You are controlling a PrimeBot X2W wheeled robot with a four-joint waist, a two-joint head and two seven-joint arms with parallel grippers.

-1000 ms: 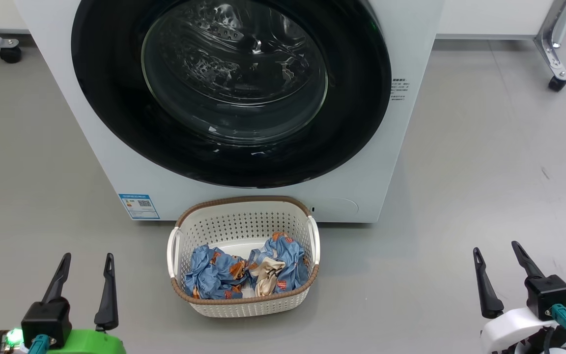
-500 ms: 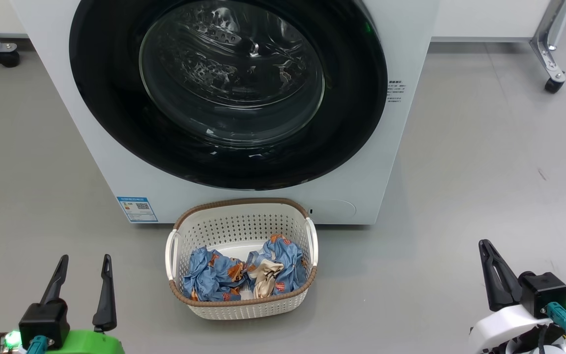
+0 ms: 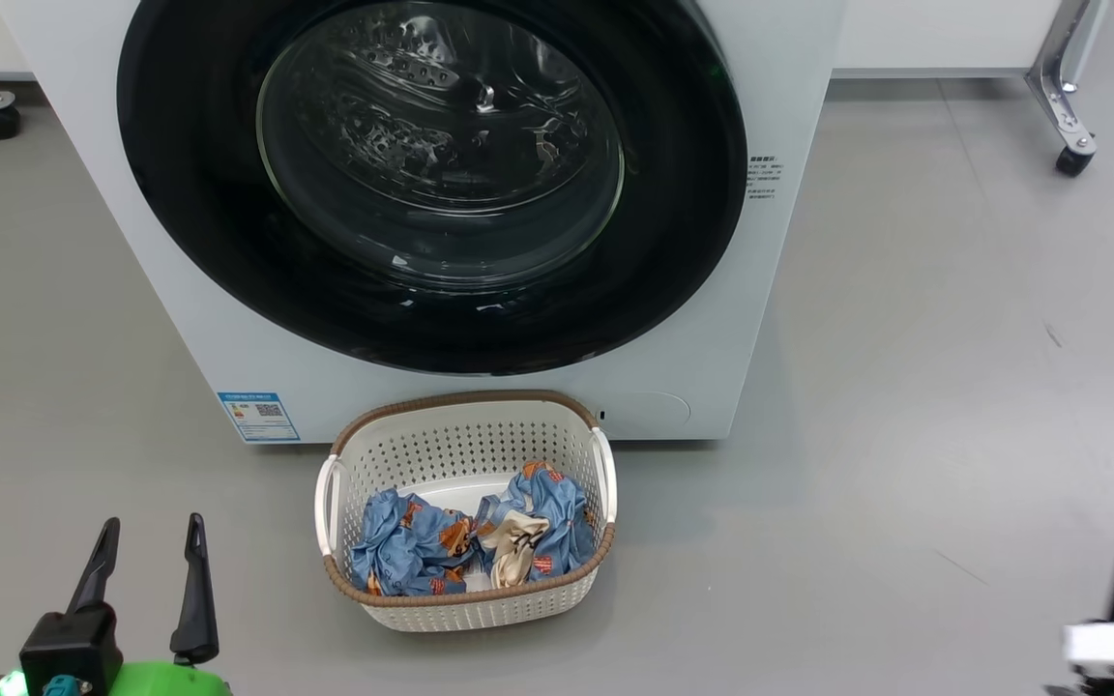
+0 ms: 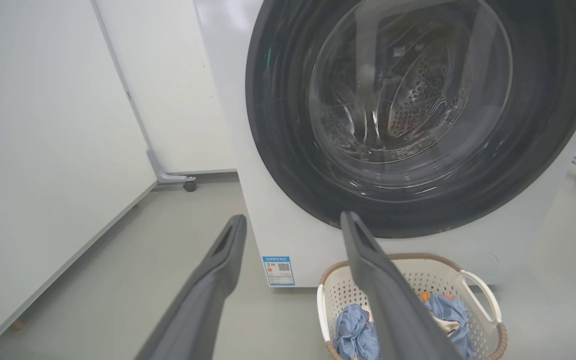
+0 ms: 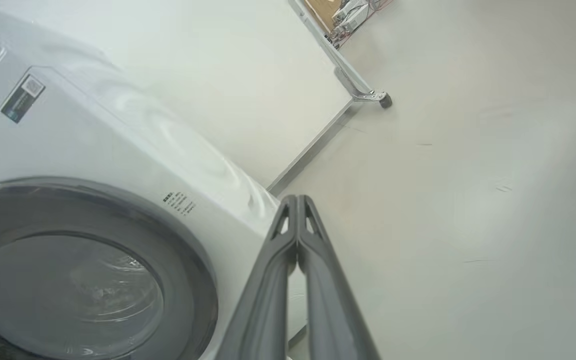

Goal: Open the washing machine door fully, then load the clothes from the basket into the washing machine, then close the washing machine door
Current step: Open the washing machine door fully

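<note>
We're facing the big white front-loading washing machine [image 3: 692, 377]. Its large round glossy black door [image 3: 190, 193] with the bulging clear glass window [image 3: 441, 145] lies flat against the front, shut, and the perforated steel drum [image 4: 418, 100] shows through the glass. A small blue label [image 3: 258, 416] sits low on the front, toward our left. The small cream-white perforated plastic basket [image 3: 465, 445] with a brown woven-look rim stands on the grey floor [image 3: 905, 387] right in front of the machine, below the door. Its far rim is close to the machine's base, but we can't tell if they touch. The clothes [image 3: 412, 551], crumpled blue fabric with orange-brown print plus a bit of cream cloth, lie in the basket's bottom toward its near side. Our left gripper [image 3: 152, 522] is at the lower left of the head view, fingers spread wide and empty, off the basket's left side and apart from it. Its wrist view looks between the fingers at the door and down onto the basket. Our right gripper [image 5: 298, 199] has its two long dark fingers pressed together tip to tip, holding nothing. It shows blurred at the head view's lower right corner, well apart from the basket, and its wrist view looks past the machine's right front corner. A wheeled metal frame leg [image 3: 1057, 114] stands back on the right.
</note>
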